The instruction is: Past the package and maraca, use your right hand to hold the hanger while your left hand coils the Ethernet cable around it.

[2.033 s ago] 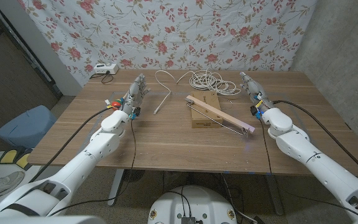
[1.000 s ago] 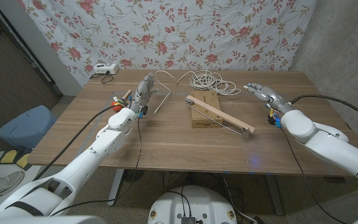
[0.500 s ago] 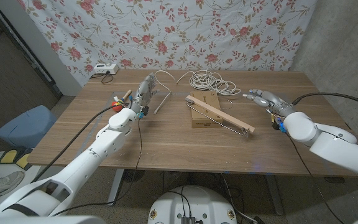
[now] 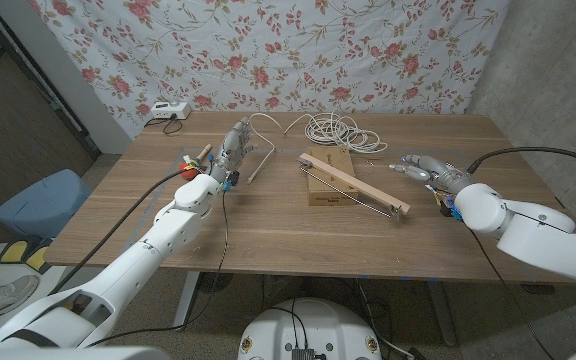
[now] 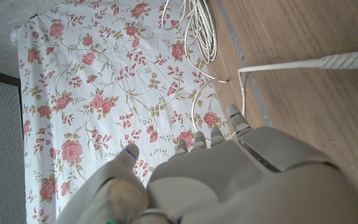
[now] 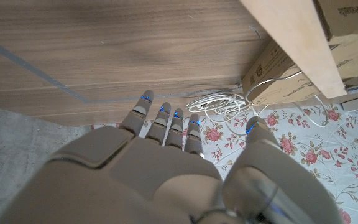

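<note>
Wooden table, brown planks with a seam line running front to back near my right side. Behind it a floral cloth backdrop, white with red roses; bare grey wall at 3 o'clock, dark wall and a blue bin on the floor at 9 o'clock. Shoes on the floor at 8 o'clock.

My left hand is at about 11 o'clock from table centre, fingers straight and close together, holding nothing, just beside the loose end of the Ethernet cable. Cannot tell if it touches the cable. In the left wrist view the hand shows fingers extended toward the backdrop, cable plug end on the wood beside them.

My right hand is at 3 o'clock, fingers extended and slightly apart, empty, near the right end of the hanger but apart from it. The right wrist view shows the hand with fingers spread.

Hanger lies diagonally across the cardboard package at table centre, wooden bar on top. Cable coil sits at 12 o'clock, behind the package. Maraca is at 10 o'clock, beside my left wrist. White power strip at the far left corner.
</note>
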Robot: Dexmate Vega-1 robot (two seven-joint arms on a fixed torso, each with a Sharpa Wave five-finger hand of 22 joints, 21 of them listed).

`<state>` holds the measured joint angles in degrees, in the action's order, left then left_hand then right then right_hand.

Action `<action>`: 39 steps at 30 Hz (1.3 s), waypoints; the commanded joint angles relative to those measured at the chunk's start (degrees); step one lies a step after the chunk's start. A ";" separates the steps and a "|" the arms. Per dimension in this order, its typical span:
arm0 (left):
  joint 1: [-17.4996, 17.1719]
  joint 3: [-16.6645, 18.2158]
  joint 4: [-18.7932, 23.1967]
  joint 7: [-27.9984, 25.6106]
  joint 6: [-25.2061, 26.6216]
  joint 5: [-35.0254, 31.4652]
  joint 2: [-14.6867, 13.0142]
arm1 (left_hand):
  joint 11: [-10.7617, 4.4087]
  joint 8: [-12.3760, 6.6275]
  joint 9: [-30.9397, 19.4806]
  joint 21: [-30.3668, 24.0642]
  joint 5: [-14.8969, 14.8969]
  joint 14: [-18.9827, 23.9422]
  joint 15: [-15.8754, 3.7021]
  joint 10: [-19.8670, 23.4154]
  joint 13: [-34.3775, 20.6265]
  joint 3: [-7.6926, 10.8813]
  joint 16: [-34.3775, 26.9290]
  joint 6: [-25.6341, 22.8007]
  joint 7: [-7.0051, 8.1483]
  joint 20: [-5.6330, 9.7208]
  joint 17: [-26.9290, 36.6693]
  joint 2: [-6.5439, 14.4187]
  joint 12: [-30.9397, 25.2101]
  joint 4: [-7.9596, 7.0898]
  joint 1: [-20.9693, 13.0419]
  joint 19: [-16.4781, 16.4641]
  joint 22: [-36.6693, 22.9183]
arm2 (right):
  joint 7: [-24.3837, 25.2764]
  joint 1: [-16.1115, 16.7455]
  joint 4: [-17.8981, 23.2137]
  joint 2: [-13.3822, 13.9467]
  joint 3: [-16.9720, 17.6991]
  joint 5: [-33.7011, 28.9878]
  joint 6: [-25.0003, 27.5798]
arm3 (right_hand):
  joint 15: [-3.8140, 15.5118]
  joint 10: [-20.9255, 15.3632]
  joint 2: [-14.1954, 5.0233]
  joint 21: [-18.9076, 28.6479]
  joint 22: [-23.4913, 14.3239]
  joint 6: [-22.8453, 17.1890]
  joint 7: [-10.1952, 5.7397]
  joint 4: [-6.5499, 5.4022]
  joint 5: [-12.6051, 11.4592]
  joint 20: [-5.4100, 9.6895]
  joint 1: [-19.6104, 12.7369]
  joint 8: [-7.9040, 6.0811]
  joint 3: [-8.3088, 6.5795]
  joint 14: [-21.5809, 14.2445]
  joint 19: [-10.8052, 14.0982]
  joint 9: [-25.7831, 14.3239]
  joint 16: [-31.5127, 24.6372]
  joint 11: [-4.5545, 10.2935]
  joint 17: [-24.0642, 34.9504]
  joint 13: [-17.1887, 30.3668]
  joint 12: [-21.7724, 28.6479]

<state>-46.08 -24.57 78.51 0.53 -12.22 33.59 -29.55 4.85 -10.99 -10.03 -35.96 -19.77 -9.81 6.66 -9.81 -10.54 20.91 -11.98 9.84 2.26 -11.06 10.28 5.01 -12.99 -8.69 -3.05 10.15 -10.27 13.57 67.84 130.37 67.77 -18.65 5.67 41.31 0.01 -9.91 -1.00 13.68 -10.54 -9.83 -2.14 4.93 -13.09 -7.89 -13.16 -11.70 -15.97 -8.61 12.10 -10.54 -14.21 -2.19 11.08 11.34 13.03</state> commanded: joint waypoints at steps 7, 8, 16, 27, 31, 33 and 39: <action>0.15 -0.13 -0.09 0.28 0.66 0.41 0.03 | 0.10 0.28 -0.06 0.43 -0.26 -2.50 0.11 -3.88 -0.32 -0.06 0.36 2.93 0.29 -0.22 0.18 2.00 0.15 0.02 -0.61 4.05 -0.33 | -6.27 -8.63 5.39 1.78 -9.90 -3.44 11.03 | 0.29 -1.61 0.32 0.32 -0.13 -1.50 0.28 0.20 0.30 -0.17 0.30 -0.37 0.35 -2.16 1.22 -0.25 -0.75 -0.19 0.32 0.23 0.41; 0.18 -0.13 -0.14 0.32 0.66 0.41 0.03 | 0.17 0.29 -0.06 0.47 -0.27 -2.60 0.04 -3.85 -0.32 -0.06 0.42 2.92 0.29 -0.17 0.18 2.01 0.15 0.02 -0.61 4.05 -0.33 | -6.63 -9.30 5.62 1.71 -10.72 -3.99 11.66 | 0.23 -1.62 0.35 0.32 -0.13 -1.56 0.31 0.20 0.30 -0.15 0.33 -0.39 0.37 -2.21 1.23 -0.25 -0.76 -0.20 0.32 0.23 0.40; 0.53 -0.22 -0.57 0.66 0.83 0.54 0.13 | 0.22 0.36 -0.06 0.68 -0.31 -2.58 -0.04 -3.96 -0.34 -0.07 0.52 3.02 0.23 -0.17 0.19 2.06 0.31 0.00 -0.62 3.99 -0.34 | -9.36 -12.42 6.89 1.44 -14.25 -5.53 13.71 | 0.27 -2.20 0.59 0.30 -0.13 -2.28 0.38 0.24 0.33 -0.20 0.53 -0.55 0.58 -2.63 1.46 -0.26 -0.78 -0.38 0.38 0.25 0.48; 0.86 -0.28 -1.23 1.11 0.86 0.76 0.30 | 0.20 0.42 -0.07 0.99 -0.36 -2.55 -0.11 -4.14 -0.35 -0.08 0.64 3.16 0.16 -0.13 0.20 2.15 0.52 -0.04 -0.62 3.90 -0.36 | -12.49 -15.47 8.00 1.05 -18.02 -7.47 15.45 | 0.37 -3.31 1.10 0.34 -0.14 -3.37 0.45 0.24 0.34 -0.25 1.00 -0.75 1.01 -3.54 1.98 -0.27 -0.93 -0.61 0.47 0.29 0.66; 0.90 -0.25 -1.50 1.28 0.75 0.90 0.37 | 0.24 0.42 -0.07 1.07 -0.38 -2.53 -0.15 -3.98 -0.36 -0.09 0.66 3.15 0.16 -0.12 0.20 2.16 0.49 -0.05 -0.62 3.86 -0.37 | -14.19 -17.54 8.13 0.49 -20.77 -9.54 16.98 | 0.47 -3.46 1.35 0.34 -0.14 -3.44 0.55 0.31 0.32 -0.30 1.07 -0.71 1.16 -3.67 2.11 -0.27 -0.92 -0.80 0.47 0.30 0.65; 0.92 -0.23 -1.59 1.36 0.69 0.91 0.36 | 0.29 0.42 -0.07 1.11 -0.38 -2.55 -0.18 -4.09 -0.36 -0.09 0.68 3.15 0.13 -0.13 0.20 2.16 0.56 -0.05 -0.62 3.83 -0.37 | -15.30 -18.74 8.15 0.14 -22.32 -10.71 17.90 | 0.48 -3.47 1.46 0.34 -0.14 -3.51 0.61 0.36 0.31 -0.33 1.05 -0.72 1.20 -3.74 2.17 -0.27 -0.92 -0.82 0.47 0.30 0.63; 1.17 -0.20 -2.00 1.72 0.72 1.09 0.38 | 0.14 0.44 -0.07 1.26 -0.40 -2.59 -0.20 -4.21 -0.37 -0.12 0.73 3.20 0.12 -0.09 0.21 2.16 0.65 -0.06 -0.61 3.82 -0.38 | -17.41 -20.97 7.95 -0.57 -25.41 -13.26 19.16 | 0.56 -3.45 1.79 0.31 -0.13 -3.57 0.68 0.65 0.24 -0.39 0.79 -0.67 1.29 -3.94 2.28 -0.27 -0.89 -0.62 0.44 0.31 0.52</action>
<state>-45.23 -24.82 77.17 1.70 -11.49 34.40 -29.27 4.82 -10.57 -10.01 -34.74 -19.77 -9.81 6.66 -9.79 -10.82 20.91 -11.46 9.84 2.25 -11.05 10.26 5.01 -12.50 -8.69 -3.05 10.15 -10.54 -0.09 51.00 138.11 68.30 -38.60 -3.59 57.78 0.54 -12.84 0.38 13.67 -10.53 -12.81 -1.64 5.38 -13.09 -8.46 -11.92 -12.09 -14.69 -12.18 13.84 -10.53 -14.86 -3.07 11.33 11.33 13.36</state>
